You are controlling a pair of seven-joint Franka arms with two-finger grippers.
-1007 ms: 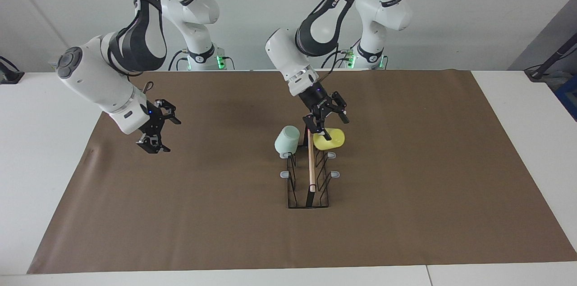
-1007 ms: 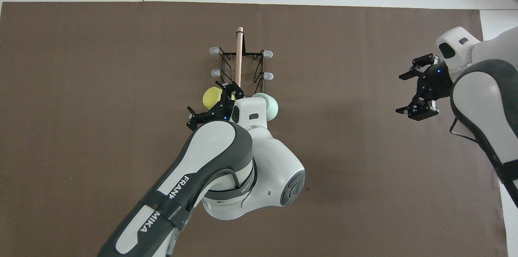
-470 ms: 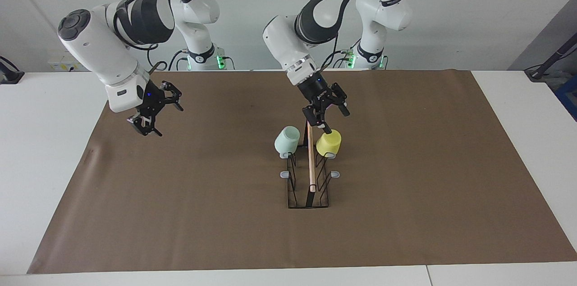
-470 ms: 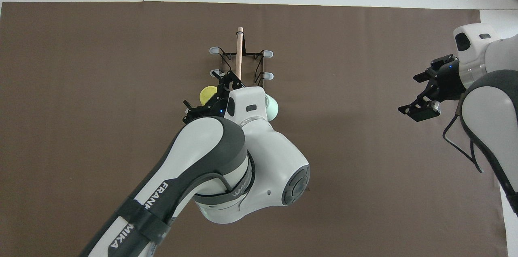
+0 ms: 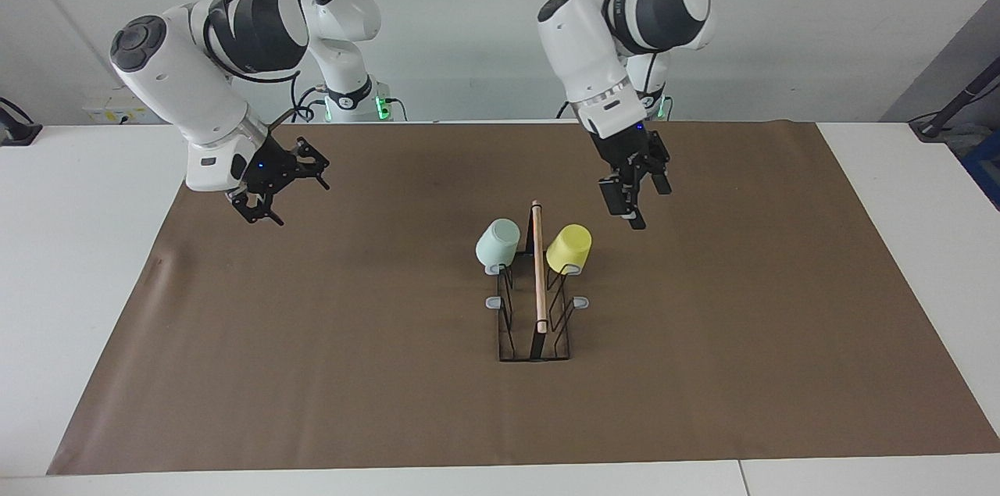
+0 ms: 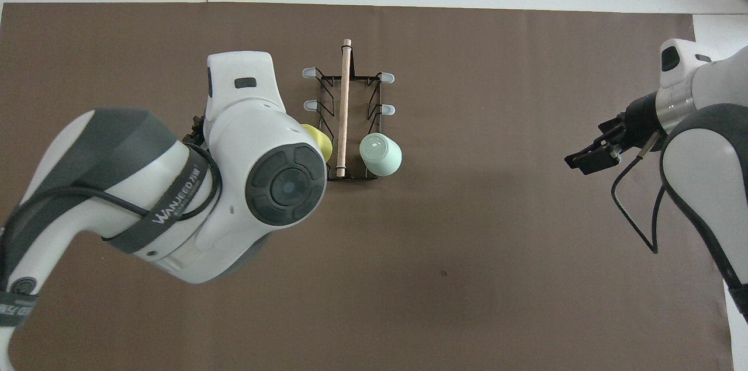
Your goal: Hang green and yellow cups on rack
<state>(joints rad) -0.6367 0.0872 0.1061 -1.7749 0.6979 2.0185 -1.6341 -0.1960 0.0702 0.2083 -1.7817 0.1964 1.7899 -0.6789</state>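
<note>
The pale mint green plastic cup [image 5: 498, 240] and the bright yellow plastic cup [image 5: 569, 247] hang on the black wire rack [image 5: 536, 324], on the prongs nearest the robots, either side of its wooden rod. The left hand [image 5: 634, 195] hangs open and empty over the counter [image 5: 312, 371] beside the yellow cup; the right hand [image 5: 275, 185] waits open toward its own end. Retract upward, clear of the rack.

High facing view and steep overhead, both on the rack [image 5: 536, 301], perhaps equally distant.

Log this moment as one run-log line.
green cup: on rack | yellow cup: on rack | left gripper: open, empty | right gripper: open, empty
</note>
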